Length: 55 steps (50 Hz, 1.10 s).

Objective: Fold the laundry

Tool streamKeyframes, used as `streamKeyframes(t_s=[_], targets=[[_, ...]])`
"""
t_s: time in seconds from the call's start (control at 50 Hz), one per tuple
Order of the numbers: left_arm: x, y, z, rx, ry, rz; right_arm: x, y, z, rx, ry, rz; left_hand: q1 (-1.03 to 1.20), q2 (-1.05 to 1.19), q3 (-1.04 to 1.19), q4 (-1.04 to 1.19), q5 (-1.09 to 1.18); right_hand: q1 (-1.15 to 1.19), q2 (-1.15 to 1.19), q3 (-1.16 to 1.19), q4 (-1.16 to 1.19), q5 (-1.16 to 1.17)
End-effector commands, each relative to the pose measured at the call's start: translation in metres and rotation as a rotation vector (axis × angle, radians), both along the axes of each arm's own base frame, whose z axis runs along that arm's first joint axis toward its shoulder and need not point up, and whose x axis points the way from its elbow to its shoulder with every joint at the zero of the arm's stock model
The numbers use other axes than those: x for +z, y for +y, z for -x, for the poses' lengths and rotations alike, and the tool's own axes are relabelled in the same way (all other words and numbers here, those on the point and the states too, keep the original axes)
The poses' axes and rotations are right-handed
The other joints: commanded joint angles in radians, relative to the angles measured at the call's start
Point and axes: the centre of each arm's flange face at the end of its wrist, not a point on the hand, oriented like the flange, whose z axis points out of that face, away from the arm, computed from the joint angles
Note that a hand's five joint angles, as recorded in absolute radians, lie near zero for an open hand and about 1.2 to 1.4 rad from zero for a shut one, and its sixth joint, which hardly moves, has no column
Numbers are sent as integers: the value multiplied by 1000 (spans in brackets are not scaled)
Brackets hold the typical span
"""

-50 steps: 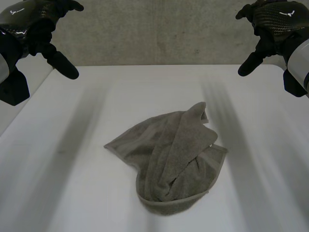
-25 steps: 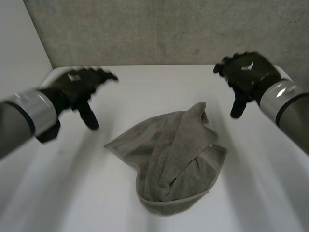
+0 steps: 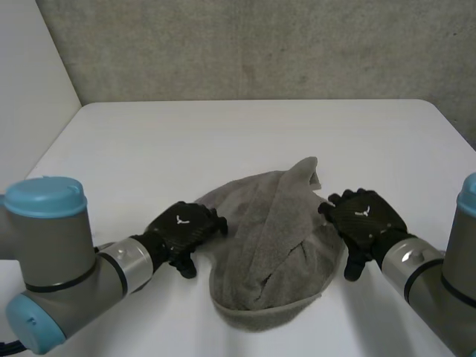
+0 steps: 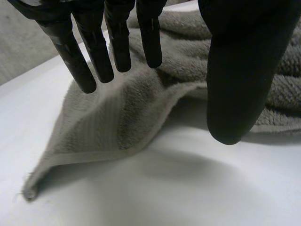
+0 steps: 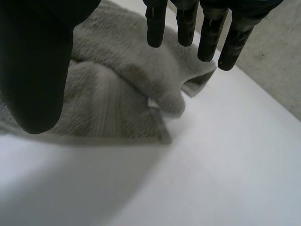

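A: Where's the towel (image 3: 271,245)?
B: Bunched in a heap on the white table (image 3: 245,134), centre to lower centre of the head view. Not flat.
A: Long axis?
B: Runs near-to-far with a slight lean. The narrow tip points up and just right of centre. The wide rounded fold faces the lower edge. A ridge of cloth follows the same line, and a flatter corner flap (image 4: 84,136) sticks out to the left.
A: Hands?
B: The left hand (image 3: 182,230) is at that flap, lower left of centre. In the left wrist view its fingers (image 4: 94,42) are straight and spread over the flap's banded edge, and the thumb (image 4: 237,70) is well apart from them. Released, grasping nothing. Can't tell if the tips touch the cloth.
A: Right?
B: The right hand (image 3: 364,219) is at the towel's right edge, right of centre. In the right wrist view its fingers (image 5: 207,33) are straight above a folded corner, with the thumb (image 5: 37,61) held wide over the cloth. Also released, no grasp. There's a small white tag (image 5: 151,102) on the fold beneath the palm.
A: Around it?
B: The left arm (image 3: 52,253) comes in from the lower left corner and the right arm (image 3: 446,297) from the lower right. A grey wall (image 3: 260,44) runs across the upper frame behind the table.
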Motion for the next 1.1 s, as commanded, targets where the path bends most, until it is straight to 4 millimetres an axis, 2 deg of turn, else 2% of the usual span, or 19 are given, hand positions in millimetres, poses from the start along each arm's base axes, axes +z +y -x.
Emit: streamKeyframes(t_s=[0.02, 0.1, 0.3, 0.4, 0.52, 0.56, 0.62, 0.66, 0.7, 0.78, 0.96, 1.1], targets=[[-15, -2, 4, -10, -6, -2, -11, 9, 4, 7, 10, -41, 142, 142, 141, 141, 141, -21, -53, -39, -57, -67], [-19, -5, 6, -9, 4, 11, -11, 10, 4, 11, 9, -44, 321, 320, 320, 320, 320, -21, -53, -39, -57, -67], [-20, -5, 13, -27, 16, 33, -14, 13, 5, 14, 13, -58, 371, 371, 370, 370, 370, -21, -53, -39, -57, -67], [-27, -8, 18, -38, 17, 40, -15, 15, 5, 14, 15, -63, 371, 371, 370, 370, 370, -21, -53, -39, -57, -67], [-31, -9, 21, -46, 13, 41, -5, 20, 8, 15, 5, -38, 386, 385, 385, 385, 385, -21, -53, -39, -57, -67], [-31, -10, 22, -47, 15, 46, -4, 22, 9, 15, 2, -32, 561, 560, 560, 560, 560, -21, -53, -39, -57, -67], [-30, -11, 23, -46, 19, 53, -5, 26, 9, 28, 1, -38, 653, 652, 652, 652, 652, 28, -5, 9, -9, -19], [-24, -13, 25, -42, 27, 71, -7, 29, 9, 39, -1, -53, 892, 892, 891, 891, 891, 51, 19, 33, 15, 5], [-20, -15, 25, -35, 31, 83, -13, 37, 7, 79, -12, -80, 951, 951, 951, 951, 950, 115, 83, 97, 79, 69], [-3, -18, 22, 5, 38, 134, -17, 43, 6, 117, -31, -106, 952, 951, 951, 951, 951, 195, 162, 177, 158, 149], [18, -18, 16, 69, 47, 187, -19, 47, 4, 115, -89, -168, 952, 951, 951, 951, 951, 547, 515, 529, 511, 501], [39, -15, 9, 89, 70, 233, -24, 51, 2, 112, -120, -191, 952, 951, 951, 951, 951, 521, 488, 503, 485, 475]])
